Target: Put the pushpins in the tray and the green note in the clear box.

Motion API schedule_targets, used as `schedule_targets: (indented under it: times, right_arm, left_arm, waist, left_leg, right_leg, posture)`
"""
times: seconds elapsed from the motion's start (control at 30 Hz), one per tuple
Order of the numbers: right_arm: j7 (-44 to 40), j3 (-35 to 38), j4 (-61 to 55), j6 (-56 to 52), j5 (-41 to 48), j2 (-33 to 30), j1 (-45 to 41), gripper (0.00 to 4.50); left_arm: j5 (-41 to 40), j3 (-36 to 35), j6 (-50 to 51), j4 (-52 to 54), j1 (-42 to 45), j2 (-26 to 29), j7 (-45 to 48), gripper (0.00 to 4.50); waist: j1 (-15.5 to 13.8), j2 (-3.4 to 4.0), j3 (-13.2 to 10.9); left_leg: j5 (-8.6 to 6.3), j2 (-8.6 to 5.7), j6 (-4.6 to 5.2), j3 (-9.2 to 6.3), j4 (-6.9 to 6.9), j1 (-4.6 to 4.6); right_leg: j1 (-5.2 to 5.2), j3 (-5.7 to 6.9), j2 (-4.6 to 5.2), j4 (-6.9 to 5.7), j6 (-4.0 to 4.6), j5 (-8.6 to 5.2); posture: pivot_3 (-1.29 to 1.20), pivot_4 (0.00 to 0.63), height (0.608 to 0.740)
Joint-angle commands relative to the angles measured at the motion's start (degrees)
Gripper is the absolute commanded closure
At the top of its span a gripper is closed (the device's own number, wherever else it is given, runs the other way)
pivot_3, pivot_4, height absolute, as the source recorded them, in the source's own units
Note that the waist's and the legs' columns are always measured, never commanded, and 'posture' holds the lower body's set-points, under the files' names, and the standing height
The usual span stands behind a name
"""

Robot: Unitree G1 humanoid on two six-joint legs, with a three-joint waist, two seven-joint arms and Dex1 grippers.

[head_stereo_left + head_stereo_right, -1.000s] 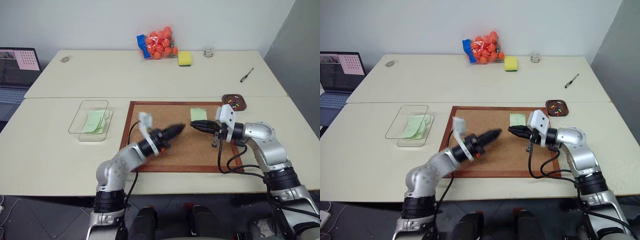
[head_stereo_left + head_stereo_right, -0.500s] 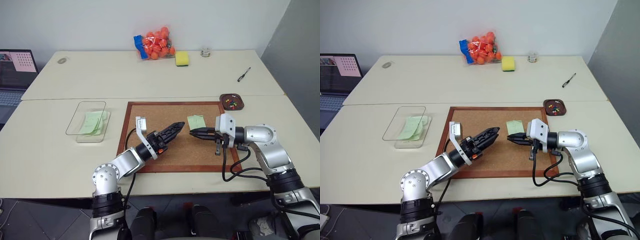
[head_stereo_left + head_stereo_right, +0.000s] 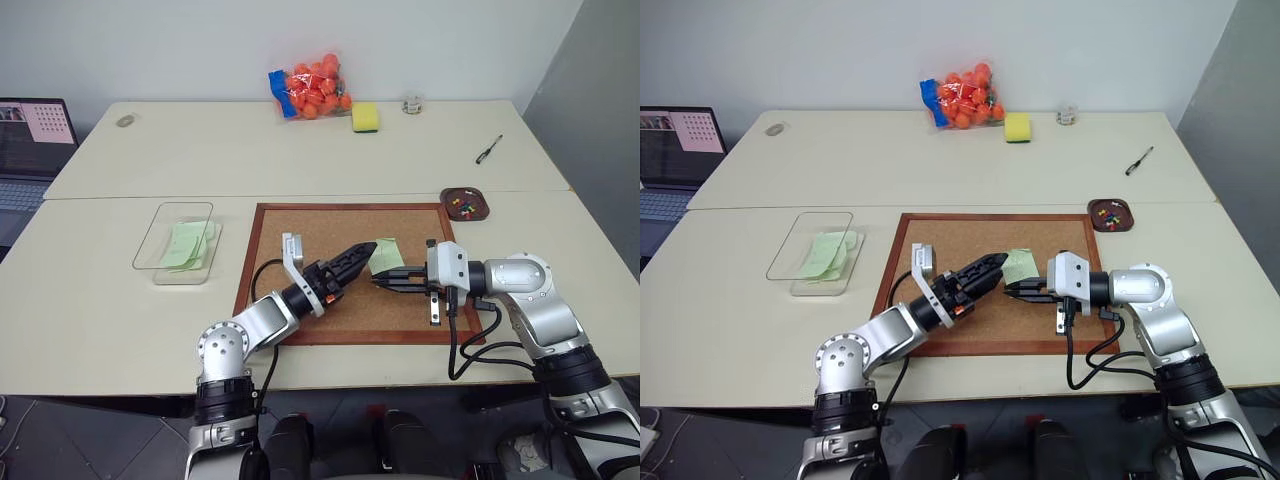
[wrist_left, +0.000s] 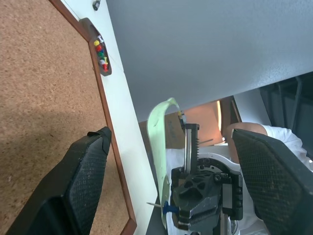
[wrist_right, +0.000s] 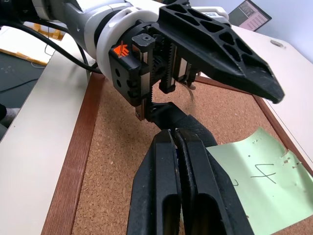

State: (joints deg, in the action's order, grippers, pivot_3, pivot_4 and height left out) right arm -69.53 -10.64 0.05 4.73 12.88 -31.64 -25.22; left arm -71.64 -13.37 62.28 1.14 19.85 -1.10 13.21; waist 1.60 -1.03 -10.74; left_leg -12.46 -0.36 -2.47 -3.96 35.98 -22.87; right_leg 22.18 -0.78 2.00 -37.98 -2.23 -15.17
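Pale tables [image 3: 120, 290] pushed together carry a cork board [image 3: 300, 225] in a brown frame at the near centre. Above the board the green note [image 3: 385, 255] hangs lifted off the cork, pinched at one edge by the right gripper [image 3: 1012, 291], whose two black fingers are pressed together on it; a blue pushpin [image 4: 167, 207] seems to be caught at that same pinch, though it is too small to be sure. Facing it, the left gripper [image 3: 352, 260] has its fingers spread apart, tips just beside the note's free edge, holding nothing. More pushpins [image 3: 461, 206] with red, yellow and green heads lie in the tray [image 3: 478, 201], a small brown dish just off the board's far right corner. Well to the left of the board sits the clear box [image 3: 160, 225], with other green notes [image 3: 185, 245] already in it. Along the far edge rest a bag of orange balls [image 3: 310, 90] and a yellow sponge [image 3: 367, 117], with a pen [image 3: 492, 149] nearer, toward the right side.
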Motion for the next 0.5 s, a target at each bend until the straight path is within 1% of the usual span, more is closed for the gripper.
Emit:
schedule_targets:
  times: [0.03,0.1,0.13,0.17,0.5]
  right_arm:
    - [-0.4,-0.1,-2.1,2.1,0.2,-0.3,-0.9,4.50]
    - [-0.4,-0.1,-2.3,2.1,0.2,-0.3,-1.1,4.50]
    - [-0.4,-0.2,-2.4,2.0,0.2,-0.3,-1.1,4.50]
    - [-0.3,-0.3,-2.2,2.3,0.1,-0.2,-1.3,4.50]
    - [-0.2,-1.1,-2.0,2.8,0.0,0.4,-2.1,4.50]
  left_arm:
    - [-1.1,1.3,1.2,0.1,0.5,0.4,1.2,0.34]
    - [-1.0,2.0,1.8,0.5,0.4,1.0,1.7,0.34]
    - [-0.9,2.3,2.1,0.6,0.4,1.2,1.9,0.69]
    - [-0.9,2.6,2.3,0.8,0.3,1.4,2.3,0.84]
    - [-1.0,3.8,2.9,1.2,0.1,1.9,3.5,2.78]
  waist:
    - [0.0,0.00,0.0]
    - [0.0,0.00,0.0]
    - [0.0,0.00,0.0]
    - [0.0,0.00,0.0]
    - [-0.1,0.00,0.0]
  left_leg:
    - [0.00,0.00,0.00,0.00,0.00,0.00]
    - [0.00,0.00,0.00,0.00,0.00,0.00]
    - [0.00,0.00,0.00,-0.01,0.00,0.00]
    - [0.00,0.00,0.00,-0.01,0.00,0.00]
    - [0.00,-0.01,0.00,-0.02,0.00,-0.01]
  right_leg:
    - [0.00,0.00,0.00,0.00,0.00,0.00]
    - [0.00,0.00,0.00,0.00,-0.01,0.00]
    - [0.00,0.00,0.00,0.00,-0.01,-0.01]
    - [0.00,0.01,0.00,0.00,-0.02,-0.01]
    - [0.00,0.01,0.01,0.01,-0.01,-0.01]
  posture:
    - [0.00,0.150,0.740]
    - [0.00,0.150,0.740]
    - [0.00,0.150,0.740]
    - [0.00,0.150,0.740]
    - [0.00,0.150,0.740]
